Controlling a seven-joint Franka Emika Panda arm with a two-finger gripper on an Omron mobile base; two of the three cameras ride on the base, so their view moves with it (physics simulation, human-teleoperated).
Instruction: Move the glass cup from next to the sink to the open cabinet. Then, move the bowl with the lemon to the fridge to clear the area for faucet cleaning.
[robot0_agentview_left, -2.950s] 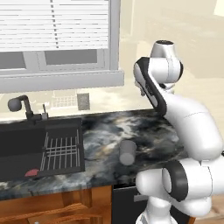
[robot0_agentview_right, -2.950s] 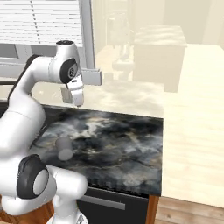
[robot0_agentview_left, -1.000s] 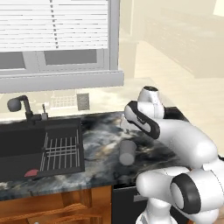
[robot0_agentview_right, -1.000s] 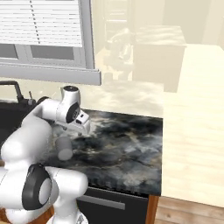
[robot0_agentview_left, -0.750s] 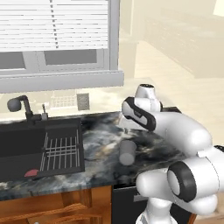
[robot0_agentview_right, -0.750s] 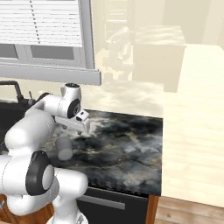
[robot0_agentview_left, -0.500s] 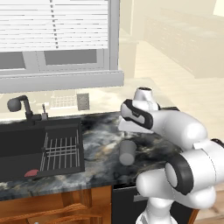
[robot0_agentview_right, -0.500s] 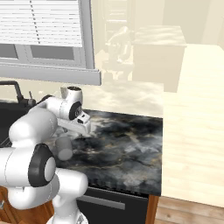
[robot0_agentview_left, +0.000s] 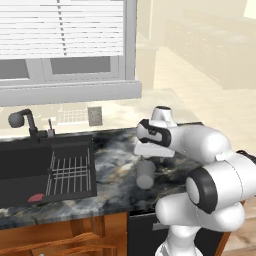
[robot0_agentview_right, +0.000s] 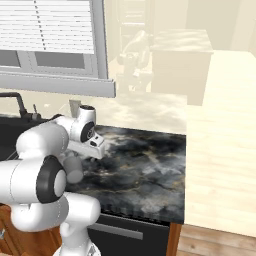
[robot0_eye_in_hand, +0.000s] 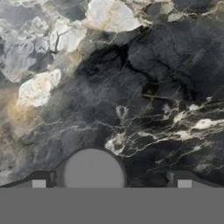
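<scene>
The glass cup (robot0_eye_in_hand: 91, 168) stands upright on the dark marbled counter (robot0_eye_in_hand: 144, 96), below my gripper (robot0_eye_in_hand: 111, 180) fingertips, which are spread fully wide and hold nothing. My arm has dropped from high above the counter to just over the cup. The black sink (robot0_agentview_left: 45, 162) and faucet (robot0_agentview_left: 22, 122) lie to the left, below a shuttered window (robot0_agentview_left: 62, 30).

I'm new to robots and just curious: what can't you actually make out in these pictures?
- Gripper: left base view, fingers blocked by the hand; whether they touch the cup is unclear.
- Cup: right base view, partly behind the arm; hand view, cut off at the bottom.
- Sink: left base view, cut by the left edge; the red thing inside is too small to name.
</scene>
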